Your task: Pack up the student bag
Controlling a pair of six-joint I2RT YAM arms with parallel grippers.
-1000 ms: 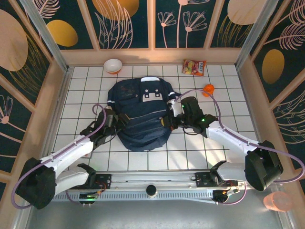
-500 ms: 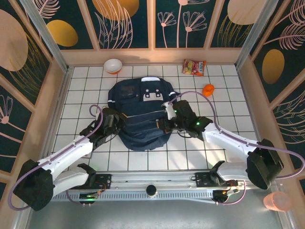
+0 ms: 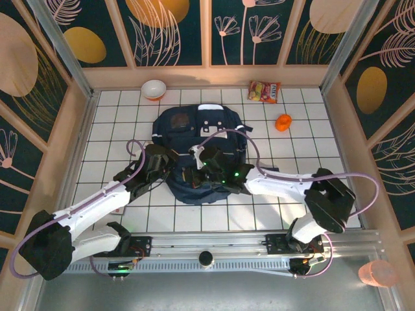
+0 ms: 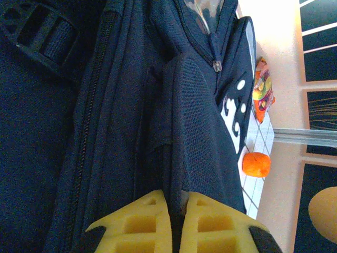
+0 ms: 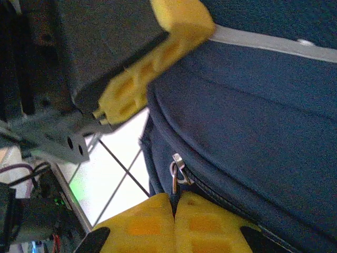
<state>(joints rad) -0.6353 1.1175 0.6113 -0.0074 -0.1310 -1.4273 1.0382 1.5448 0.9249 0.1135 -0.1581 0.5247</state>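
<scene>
The student bag [image 3: 202, 129], navy blue with white stripes and a grey buckle patch, lies bunched on the white tiled table. My left gripper [image 3: 170, 161] is at its near-left side, shut on a fold of the bag's fabric [image 4: 174, 174] beside a mesh pocket; in the left wrist view the left gripper [image 4: 178, 203] pinches that fold between its yellow fingers. My right gripper [image 3: 192, 167] reaches across the bag right next to the left one. In the right wrist view the right gripper [image 5: 174, 204] is shut on a zipper pull, whose metal ring [image 5: 176, 174] stands just above the tips.
A white and orange bowl [image 3: 154, 89] sits at the back left. A snack packet [image 3: 264, 91] lies at the back right, with a small orange object [image 3: 283, 122] in front of it. Wooden walls enclose the table. The left gripper's yellow fingers [image 5: 158, 63] are close in the right wrist view.
My right arm has swung left from the bag's right side across its near part. The left gripper has closed on the fabric. The bag has bunched up and shifted slightly.
</scene>
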